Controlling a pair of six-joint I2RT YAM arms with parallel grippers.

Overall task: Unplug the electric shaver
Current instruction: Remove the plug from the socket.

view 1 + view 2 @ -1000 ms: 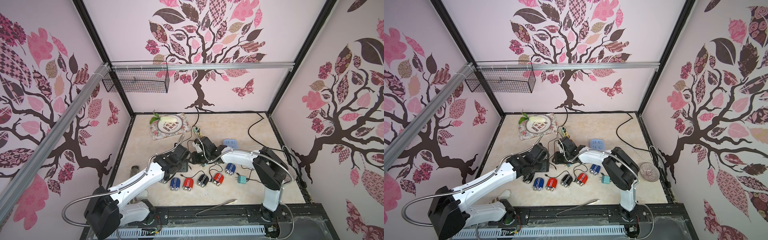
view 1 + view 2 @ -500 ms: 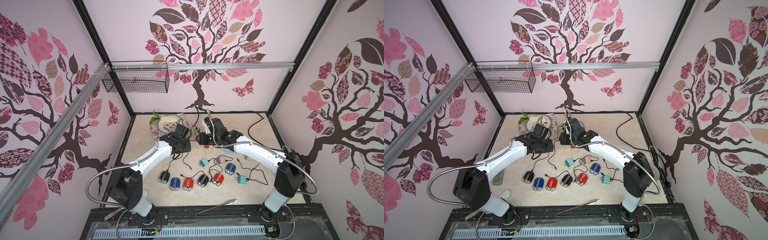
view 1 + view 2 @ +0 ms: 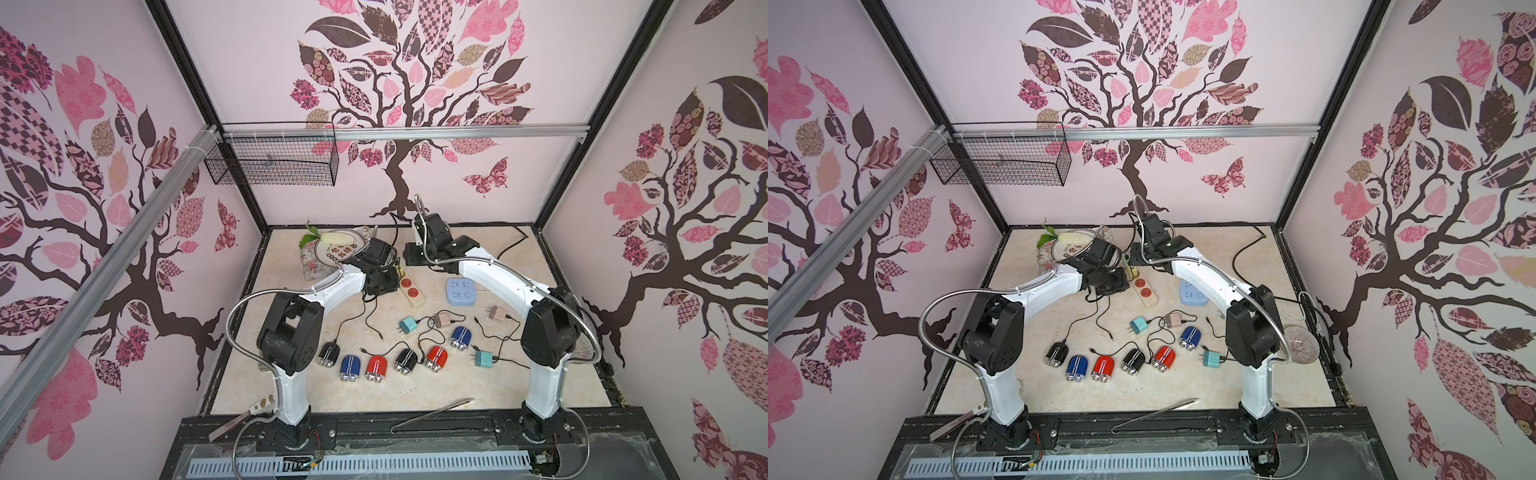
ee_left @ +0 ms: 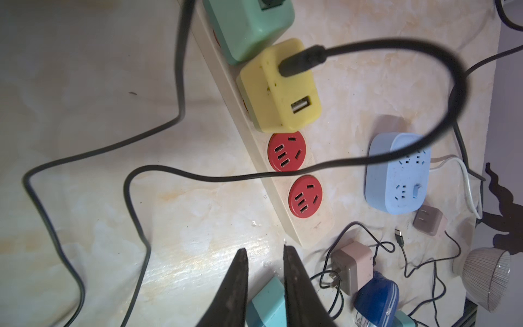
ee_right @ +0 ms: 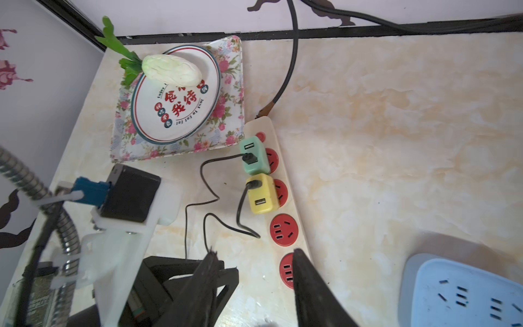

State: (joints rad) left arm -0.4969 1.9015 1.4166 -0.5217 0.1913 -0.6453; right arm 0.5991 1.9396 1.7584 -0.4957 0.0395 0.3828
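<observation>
Located the black shaver (image 3: 328,355) at the left end of the row of shavers (image 3: 376,368) near the front of the table (image 3: 457,390). Its cord (image 3: 352,319) was attached and ran far toward the power strip (image 4: 308,226). Could not trace which adapter fed it.

Found the left gripper (image 4: 263,250) over the table just left of the strip, fingers (image 4: 237,283) set close with a narrow gap, clasping nothing.

Noted green adapter (image 5: 254,155) and yellow adapter (image 4: 280,93) seated side by side in the strip's far sockets, each carrying a black lead. Found the two near red sockets (image 4: 285,151) vacant.

Found the right gripper (image 5: 254,251) over the strip, fingers (image 5: 311,283) spread apart and empty; could not determine height.

Judged unplugging not yet begun. Recommended:
- confirming the cord's route first;
- grasping the adapter body across its flat sides, never the lead;
- pulling straight off the socket face without rocking;
- pinning a bare stretch of strip with the right fingers to stop it lifting.
</observation>
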